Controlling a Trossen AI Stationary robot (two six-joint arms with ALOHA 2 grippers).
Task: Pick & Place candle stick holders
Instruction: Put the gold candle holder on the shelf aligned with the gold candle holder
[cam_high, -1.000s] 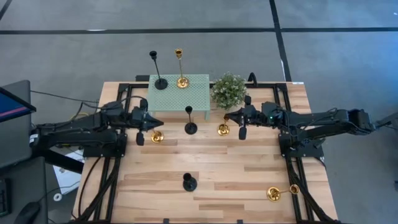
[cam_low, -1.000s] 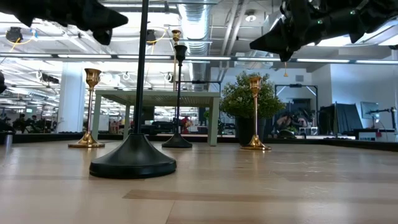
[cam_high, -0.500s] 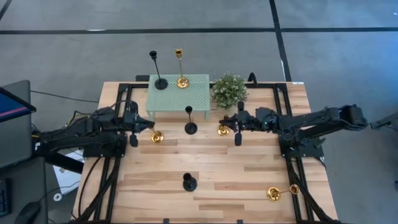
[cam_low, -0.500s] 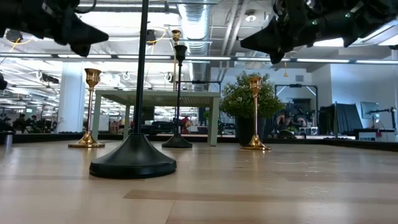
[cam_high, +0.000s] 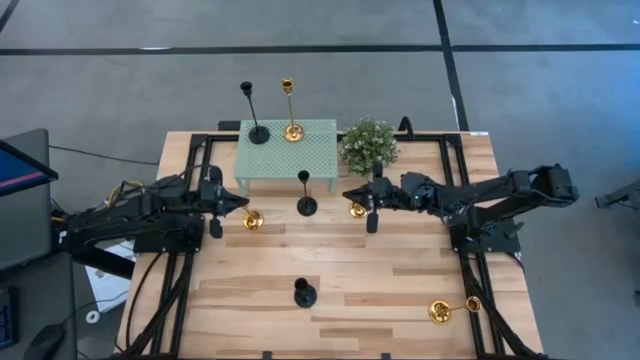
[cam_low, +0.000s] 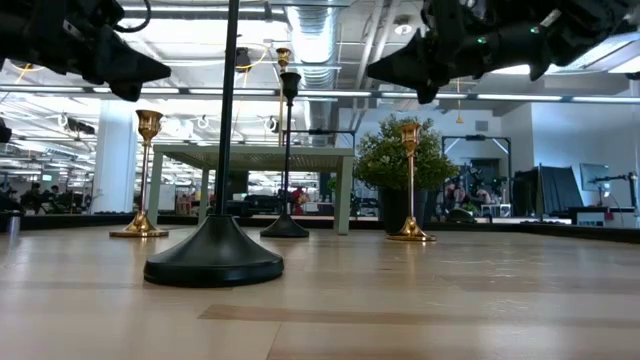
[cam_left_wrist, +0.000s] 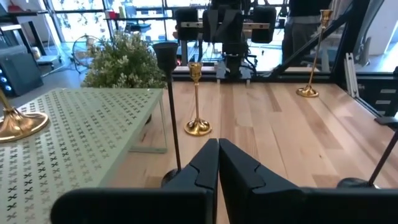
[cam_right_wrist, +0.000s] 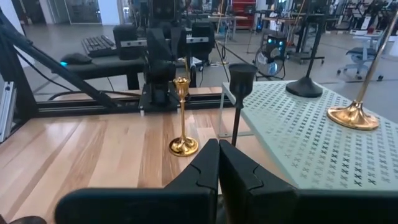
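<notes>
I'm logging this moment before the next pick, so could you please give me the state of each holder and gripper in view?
Left gripper: shut, empty, above the wood.
Right gripper: shut, empty, above the wood.
Black holder on mesh table: upright.
Gold holder on mesh table: upright.
Middle black holder: upright on the wood.
Left gold holder: upright.
Gold holder by plant: upright.
Near black holder: upright.
Corner gold holder: upright.

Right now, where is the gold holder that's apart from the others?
In the high view, the gold holder stands on the wooden table, near its front right corner, apart from the other holders.
</notes>
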